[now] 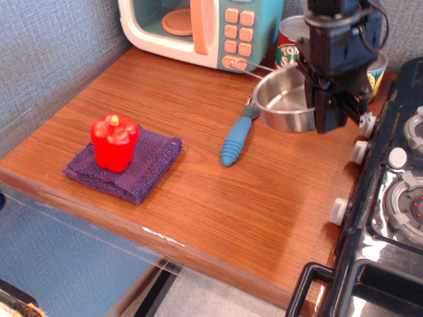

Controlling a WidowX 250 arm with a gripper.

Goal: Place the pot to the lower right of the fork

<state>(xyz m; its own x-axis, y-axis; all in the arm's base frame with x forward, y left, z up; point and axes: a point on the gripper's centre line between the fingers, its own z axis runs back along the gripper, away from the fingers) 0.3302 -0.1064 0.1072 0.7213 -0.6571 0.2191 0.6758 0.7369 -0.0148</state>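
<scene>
My black gripper (325, 99) is shut on the right rim of the shiny silver pot (285, 100) and holds it in the air above the wooden counter. The pot's thin wire handle (248, 66) points back left toward the microwave. The fork (238, 135), with a ribbed blue handle and grey-green tines, lies on the counter just left of and below the pot. The pot hides part of the tines.
A toy microwave (198, 30) stands at the back. A tomato sauce can (289, 39) and a pineapple can (377, 69) sit behind my arm, mostly hidden. A red pepper (114, 142) rests on a purple cloth (125, 165) at left. A black stove (390, 198) borders the right edge.
</scene>
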